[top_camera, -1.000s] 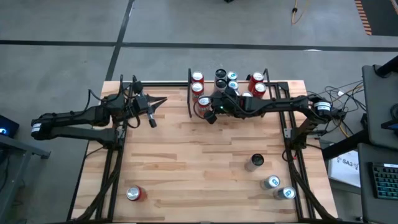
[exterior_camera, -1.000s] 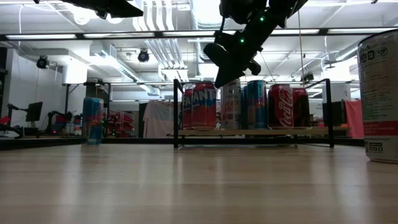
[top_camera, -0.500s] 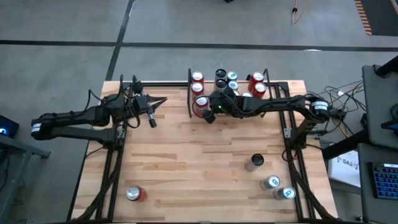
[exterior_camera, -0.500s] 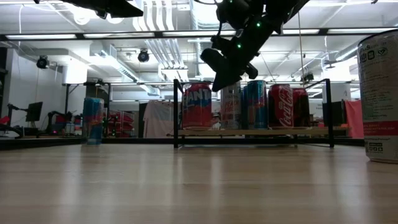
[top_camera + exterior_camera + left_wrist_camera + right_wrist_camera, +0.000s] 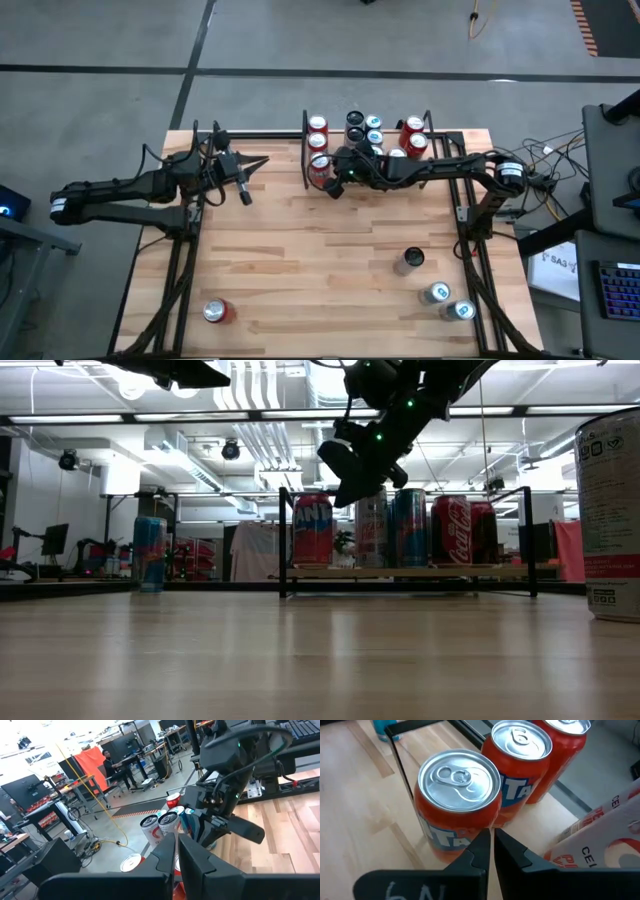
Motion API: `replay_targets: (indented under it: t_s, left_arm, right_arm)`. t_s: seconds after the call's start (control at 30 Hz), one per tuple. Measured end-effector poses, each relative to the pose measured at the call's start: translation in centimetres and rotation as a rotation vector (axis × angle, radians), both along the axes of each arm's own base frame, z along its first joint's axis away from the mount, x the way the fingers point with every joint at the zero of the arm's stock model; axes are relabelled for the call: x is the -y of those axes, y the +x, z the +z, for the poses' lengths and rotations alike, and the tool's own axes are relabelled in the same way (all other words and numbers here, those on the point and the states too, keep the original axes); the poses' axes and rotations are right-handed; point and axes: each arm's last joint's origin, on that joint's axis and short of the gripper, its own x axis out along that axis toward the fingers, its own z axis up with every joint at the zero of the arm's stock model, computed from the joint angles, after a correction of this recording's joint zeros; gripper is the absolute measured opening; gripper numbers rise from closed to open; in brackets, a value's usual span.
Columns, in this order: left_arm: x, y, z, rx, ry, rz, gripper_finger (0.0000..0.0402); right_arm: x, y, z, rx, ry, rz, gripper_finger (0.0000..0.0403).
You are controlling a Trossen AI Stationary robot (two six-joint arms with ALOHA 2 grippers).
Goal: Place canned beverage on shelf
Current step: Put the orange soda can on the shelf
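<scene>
Tabletop (image 5: 300,260): four loose cans, two grippers shut.

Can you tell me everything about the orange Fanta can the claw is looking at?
The orange Fanta can is a shiny metal drink can with a silver top and an unopened pull tab. It stands upright on the light-wood shelf, near its black rail, close beside another Fanta can. The right claw is shut and hangs just beside it; I cannot tell if they touch.
</scene>
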Motion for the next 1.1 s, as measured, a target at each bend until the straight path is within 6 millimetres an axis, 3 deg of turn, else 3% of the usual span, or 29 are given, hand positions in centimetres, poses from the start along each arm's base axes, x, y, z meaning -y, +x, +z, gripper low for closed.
replay_targets:
  t_s: [0.27, 0.53, 1.1]
  left_arm:
    - [0.0, 0.0, 0.0, -0.001, 0.0, 0.0, 0.0005]
    - [0.0, 0.0, 0.0, -0.007, 0.009, -0.001, 0.0005]
    - [-0.1, 0.0, -0.1, -0.014, 0.014, 0.018, 0.0005]
  right_arm:
    - [-0.7, -0.7, 1.7, 0.038, -0.002, 0.01, 0.0013]
    - [-1.5, -0.1, 3.2, 0.09, -0.02, 0.042, 0.0013]
    - [-1.1, 1.7, 1.4, 0.057, -0.043, 0.065, 0.0013]
